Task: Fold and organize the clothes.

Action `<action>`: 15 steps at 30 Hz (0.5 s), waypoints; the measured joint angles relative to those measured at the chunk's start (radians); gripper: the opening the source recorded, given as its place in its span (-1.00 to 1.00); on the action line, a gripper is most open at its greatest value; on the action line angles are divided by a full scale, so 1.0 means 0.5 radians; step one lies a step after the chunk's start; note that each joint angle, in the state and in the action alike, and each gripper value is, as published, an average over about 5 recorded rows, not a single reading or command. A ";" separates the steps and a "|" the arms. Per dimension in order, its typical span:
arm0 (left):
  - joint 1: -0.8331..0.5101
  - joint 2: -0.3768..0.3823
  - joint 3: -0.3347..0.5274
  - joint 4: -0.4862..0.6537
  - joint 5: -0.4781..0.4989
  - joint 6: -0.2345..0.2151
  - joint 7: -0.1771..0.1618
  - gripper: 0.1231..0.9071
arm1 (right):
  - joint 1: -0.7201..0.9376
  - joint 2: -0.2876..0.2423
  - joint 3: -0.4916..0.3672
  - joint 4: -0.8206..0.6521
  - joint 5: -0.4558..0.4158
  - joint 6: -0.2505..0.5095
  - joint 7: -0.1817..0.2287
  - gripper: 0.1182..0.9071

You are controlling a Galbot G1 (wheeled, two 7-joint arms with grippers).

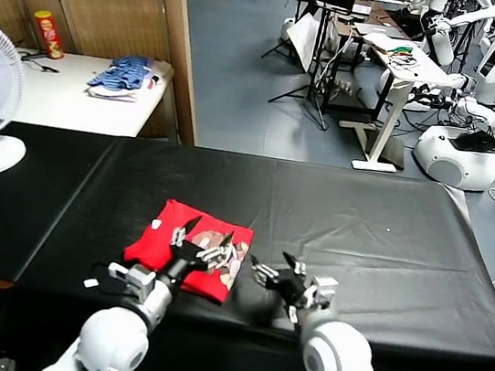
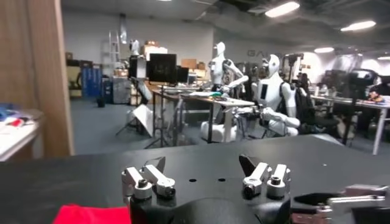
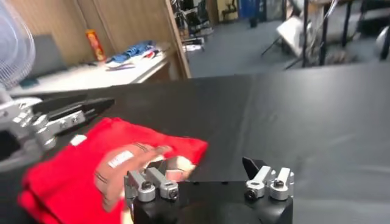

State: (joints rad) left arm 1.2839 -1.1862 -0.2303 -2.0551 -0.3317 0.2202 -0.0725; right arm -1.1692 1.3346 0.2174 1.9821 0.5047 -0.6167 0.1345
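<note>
bright red short-sleeved cotton t-shirt [image 1: 184,257] lies folded into a compact rectangle on the black cloth-covered counter [image 1: 362,220], near the front edge left of centre, with part of a brown-and-white cartoon print showing at its right end, so folding looks mostly done and only tidying or placing seems left. left pincer [image 1: 208,233] hovers over the shirt, jaws apart and holding nothing; right pincer [image 1: 271,265] sits just beside the shirt's right edge, jaws apart too. small white tag on the shirt, no readable writing anywhere.
</note>
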 joint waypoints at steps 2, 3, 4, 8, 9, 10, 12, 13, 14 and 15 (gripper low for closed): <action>0.035 0.020 -0.034 -0.020 0.001 -0.019 -0.019 0.72 | 0.063 0.041 -0.032 -0.089 0.079 -0.002 0.063 0.72; 0.052 0.027 -0.051 -0.028 0.001 -0.028 -0.029 0.72 | 0.091 0.062 -0.042 -0.133 0.117 -0.003 0.090 0.72; 0.068 0.033 -0.066 -0.035 0.001 -0.035 -0.038 0.72 | 0.117 0.082 -0.050 -0.175 0.152 -0.004 0.114 0.70; 0.127 0.040 -0.119 -0.065 -0.006 -0.056 -0.053 0.72 | 0.198 0.153 -0.064 -0.336 0.250 0.015 0.140 0.53; 0.142 0.041 -0.131 -0.073 -0.009 -0.061 -0.053 0.72 | 0.217 0.167 -0.067 -0.374 0.262 0.025 0.127 0.48; 0.155 0.042 -0.143 -0.079 -0.011 -0.065 -0.053 0.72 | 0.235 0.179 -0.069 -0.411 0.270 0.034 0.111 0.43; 0.180 0.044 -0.168 -0.091 -0.016 -0.073 -0.052 0.72 | 0.276 0.196 -0.076 -0.481 0.270 0.050 0.070 0.26; 0.191 0.044 -0.180 -0.095 -0.017 -0.076 -0.051 0.72 | 0.298 0.200 -0.080 -0.515 0.259 0.060 0.046 0.15; 0.202 0.045 -0.192 -0.100 -0.019 -0.080 -0.050 0.72 | 0.320 0.201 -0.086 -0.550 0.239 0.073 0.019 0.01; 0.211 0.046 -0.204 -0.104 -0.022 -0.084 -0.049 0.72 | 0.344 0.200 -0.094 -0.584 0.207 0.090 -0.013 -0.12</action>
State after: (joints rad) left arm 1.3896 -1.1632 -0.3321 -2.1071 -0.3424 0.1781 -0.0969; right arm -0.9970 1.4344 0.1704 1.6902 0.6080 -0.5716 0.1279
